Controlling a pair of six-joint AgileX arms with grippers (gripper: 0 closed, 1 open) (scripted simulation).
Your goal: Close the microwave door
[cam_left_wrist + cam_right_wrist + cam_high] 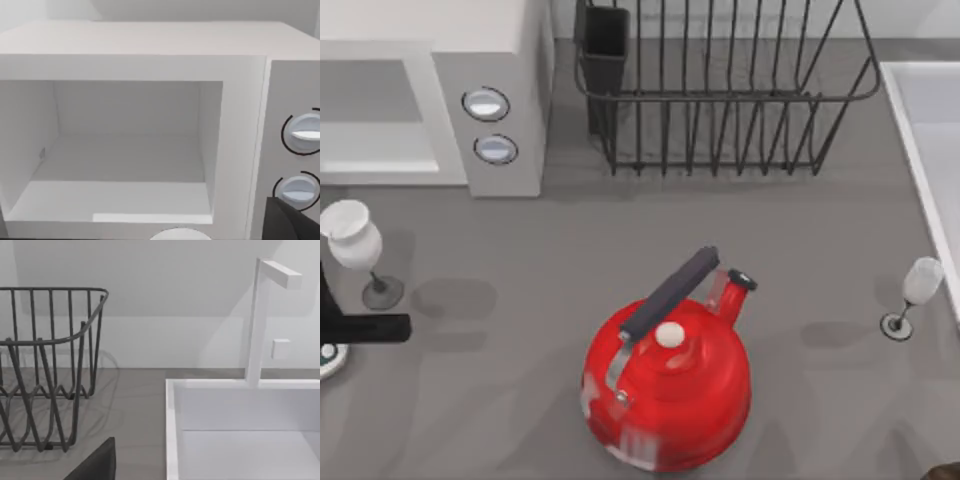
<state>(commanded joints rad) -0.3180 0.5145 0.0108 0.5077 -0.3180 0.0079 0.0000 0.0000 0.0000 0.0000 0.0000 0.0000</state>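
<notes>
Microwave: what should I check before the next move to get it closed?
1. Microwave cavity free of items: ok, nothing inside in the left wrist view.
2. Microwave door located: cannot tell, no panel is clearly seen.
3. Left gripper near the work: ok, at the table's left edge, in front of the cavity.
4. Space around the left gripper: not ok, a wine glass stands close beside it and could get knocked.
5. Red kettle away from the microwave front: ok, mid-table.
6. Right arm out of the way: ok, parked at the lower right corner.
</notes>
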